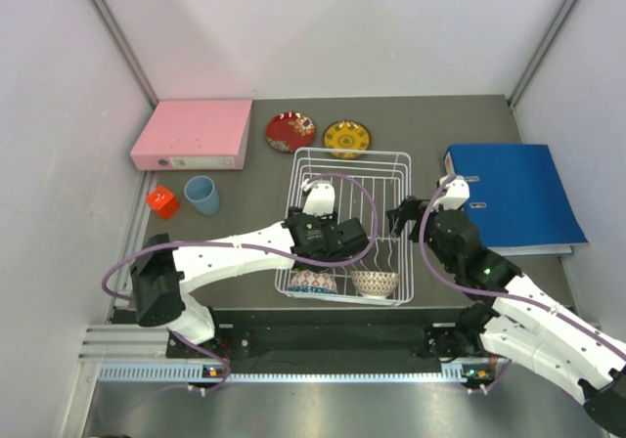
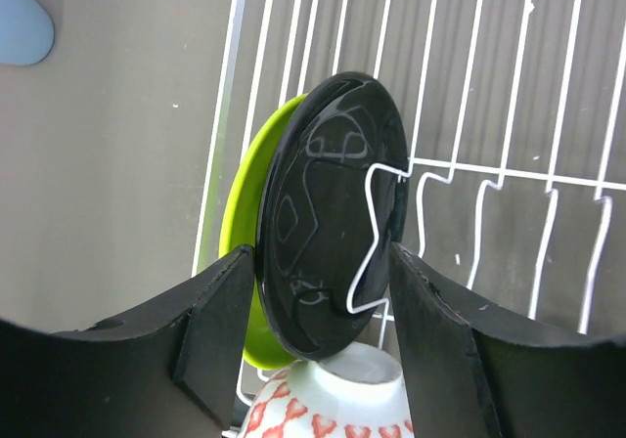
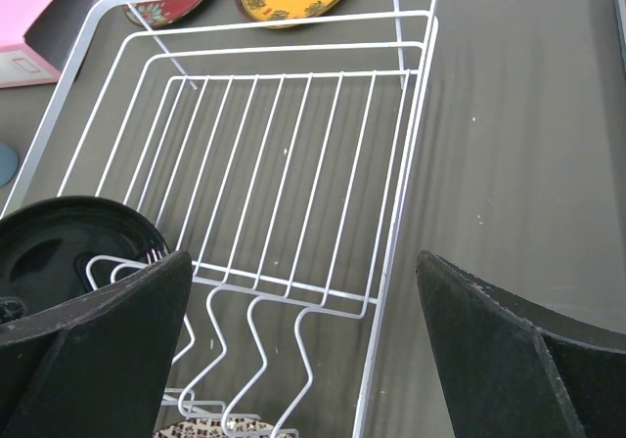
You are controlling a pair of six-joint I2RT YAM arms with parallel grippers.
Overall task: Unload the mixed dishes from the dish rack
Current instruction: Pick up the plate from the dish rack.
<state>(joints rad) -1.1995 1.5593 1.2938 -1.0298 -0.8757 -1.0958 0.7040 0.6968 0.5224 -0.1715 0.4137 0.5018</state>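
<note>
Divider wire [image 2: 370, 225] crosses black plate [image 2: 318, 223] framed by left end effector [image 2: 323, 260].

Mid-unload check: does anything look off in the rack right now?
Yes: the black plate and lime green plate stand close together on edge in the dish rack. Only the black one sits inside the left gripper, but the green one is right behind a finger, so it may lift two at once.
</note>
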